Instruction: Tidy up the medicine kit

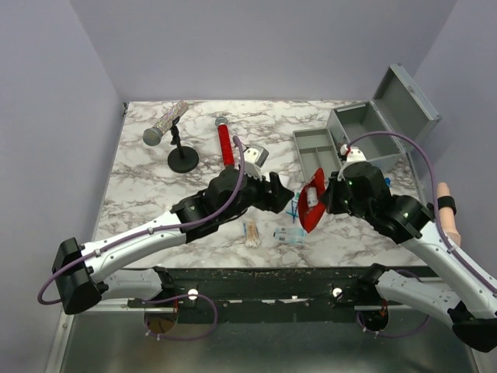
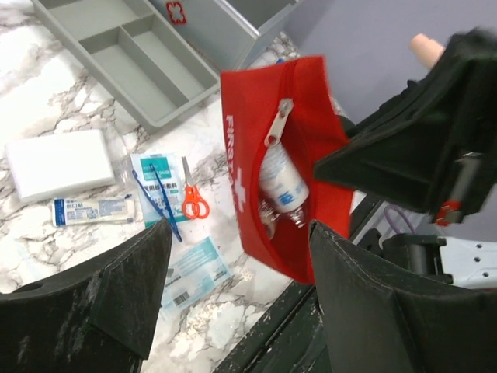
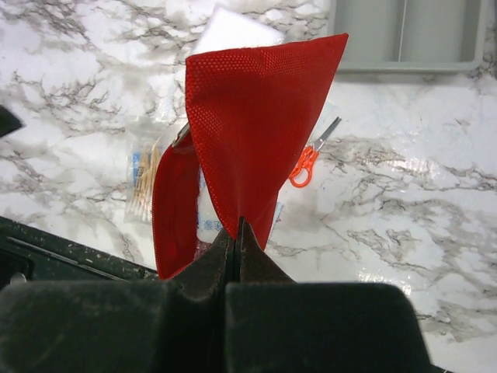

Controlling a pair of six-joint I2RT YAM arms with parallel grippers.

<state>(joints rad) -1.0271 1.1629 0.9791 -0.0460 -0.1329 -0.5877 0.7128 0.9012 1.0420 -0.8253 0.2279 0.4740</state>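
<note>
Pinching unzipped red fabric first-aid pouch (image 3: 248, 132) in right gripper (image 3: 237, 227). Holding left gripper (image 2: 241, 233) spread, facing pouch mouth. Far right of table: open grey metal medicine kit box (image 1: 373, 124), grey divided tray (image 1: 318, 148) beside it.

Right claw (image 3: 237, 233) clamped, left claw (image 2: 239, 233) spread

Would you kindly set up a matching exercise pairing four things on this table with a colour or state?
Things:
1 pouch
2 scissors
3 tray
4 left gripper

Colour or state:
A open, holding nothing
B grey, divided
C orange handles
D red, pinched by the right gripper

Pairs: 1-D; 2-C; 3-B; 4-A
</note>
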